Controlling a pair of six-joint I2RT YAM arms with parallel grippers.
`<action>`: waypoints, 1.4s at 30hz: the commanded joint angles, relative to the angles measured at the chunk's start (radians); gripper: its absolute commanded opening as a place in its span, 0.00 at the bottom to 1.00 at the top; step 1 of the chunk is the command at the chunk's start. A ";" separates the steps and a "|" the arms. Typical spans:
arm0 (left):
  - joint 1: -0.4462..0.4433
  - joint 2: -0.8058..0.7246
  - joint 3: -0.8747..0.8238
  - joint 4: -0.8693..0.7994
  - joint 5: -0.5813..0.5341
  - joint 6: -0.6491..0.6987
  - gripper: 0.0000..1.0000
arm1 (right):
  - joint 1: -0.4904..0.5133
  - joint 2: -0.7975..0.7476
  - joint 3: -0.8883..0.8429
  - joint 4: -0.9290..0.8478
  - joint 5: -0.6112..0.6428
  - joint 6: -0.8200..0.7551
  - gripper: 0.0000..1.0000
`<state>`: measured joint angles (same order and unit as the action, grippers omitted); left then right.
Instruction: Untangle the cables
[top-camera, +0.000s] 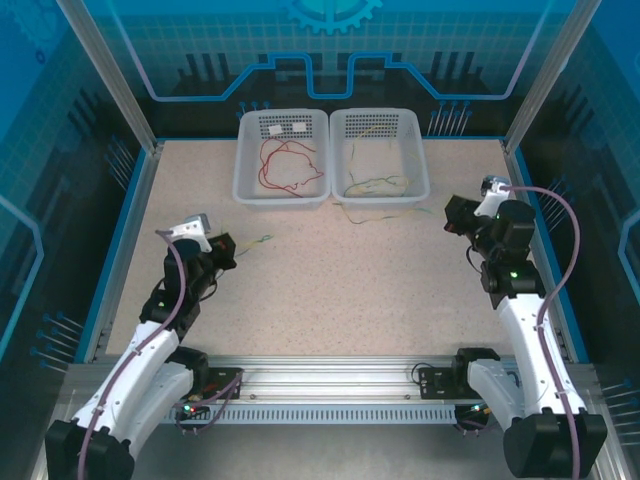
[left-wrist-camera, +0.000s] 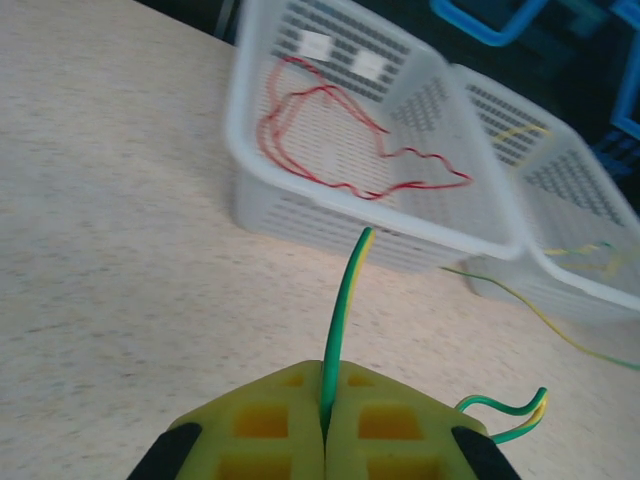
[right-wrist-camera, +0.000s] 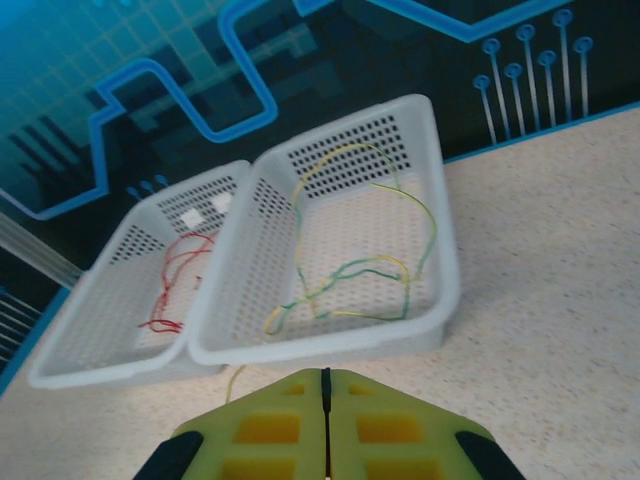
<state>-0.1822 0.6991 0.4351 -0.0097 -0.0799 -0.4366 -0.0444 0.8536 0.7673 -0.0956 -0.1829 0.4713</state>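
**Wire sorting: mostly done, two pieces outstanding**

Speckled table (top-camera: 330, 290) inside blue walls (top-camera: 60, 150).
- Left claw (left-wrist-camera: 325, 415), near the left edge: clamped on one green-and-yellow wire (left-wrist-camera: 345, 300).
- Right claw (right-wrist-camera: 324, 385), near the right edge: fingers together, a yellow-green wire between them.
- That wire (left-wrist-camera: 530, 311): hanging from the right claw, just before the right basket (top-camera: 380, 197).
- Far edge: red wires (top-camera: 285, 165) in the left basket (top-camera: 282, 197); yellow-green wires (top-camera: 375, 183) in the right.

Judged: both held wires remain unbinned.

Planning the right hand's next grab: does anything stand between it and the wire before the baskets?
Nothing visible: the right hand already holds the wire.
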 joint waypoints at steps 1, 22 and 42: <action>-0.025 -0.004 0.002 0.101 0.149 0.028 0.00 | 0.003 -0.019 0.101 0.070 -0.072 0.042 0.00; -0.120 0.024 -0.024 0.204 0.253 0.050 0.00 | 0.010 0.252 0.504 0.112 0.086 0.088 0.00; -0.137 0.070 -0.027 0.261 0.229 0.032 0.00 | 0.016 0.387 0.806 -0.039 0.086 0.100 0.00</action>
<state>-0.3107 0.7662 0.4213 0.2005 0.1543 -0.4122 -0.0391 1.2346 1.5486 -0.1040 -0.1120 0.5762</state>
